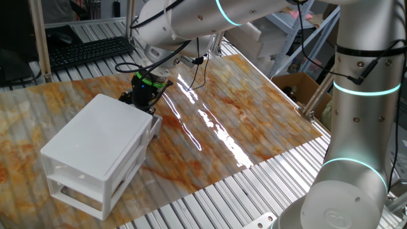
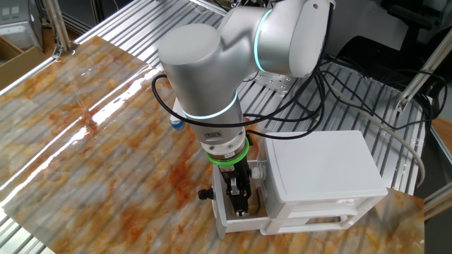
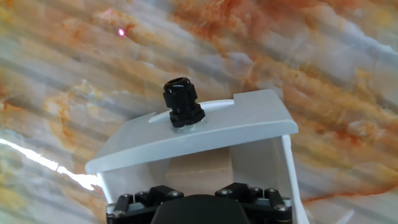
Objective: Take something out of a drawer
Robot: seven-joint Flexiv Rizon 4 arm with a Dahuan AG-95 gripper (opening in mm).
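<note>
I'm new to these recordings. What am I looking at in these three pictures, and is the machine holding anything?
A silver robot arm works at a table covered by a marbled orange sheet. Two pictures come from fixed cameras on different sides; the third looks along the arm's pincer. On the sheet sits a white two-tier cabinet. Its lower drawer, with a black knob, is pulled out, and the pincer reaches down into it. A pale tan surface shows inside. The pincer is open and holds nothing.
</note>
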